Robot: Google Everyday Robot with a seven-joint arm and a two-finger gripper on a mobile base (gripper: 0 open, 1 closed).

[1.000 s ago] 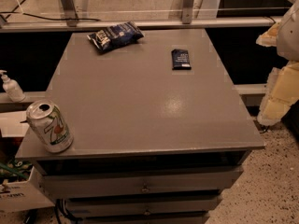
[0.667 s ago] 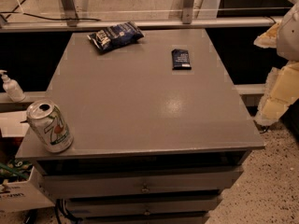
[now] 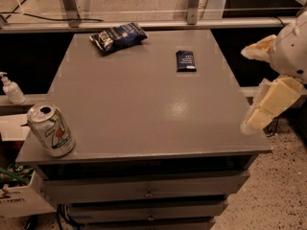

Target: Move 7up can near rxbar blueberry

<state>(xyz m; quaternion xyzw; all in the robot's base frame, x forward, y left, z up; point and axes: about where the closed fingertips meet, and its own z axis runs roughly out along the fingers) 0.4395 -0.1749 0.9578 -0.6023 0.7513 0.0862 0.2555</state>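
**Gripper off table edge, can untouched**

Gripper (image 3: 246,88) hangs off the right edge of the table (image 3: 144,114), beside its near-right corner. Fingers (image 3: 274,98) cream-coloured, spread well apart, nothing between them.

- Can (image 3: 50,130): far across the table from the gripper, at the near-left corner. Upright, tilted slightly, opened top showing.
- Bar (image 3: 185,60): beyond the gripper and in toward the table's middle, lying flat near the far edge. Closer to the gripper than the can is; well apart from the can.
- Chip bag (image 3: 117,36): further out past the bar, at the far-left part of the top.
- Pump bottle (image 3: 10,88): off the table, on the side opposite the gripper.
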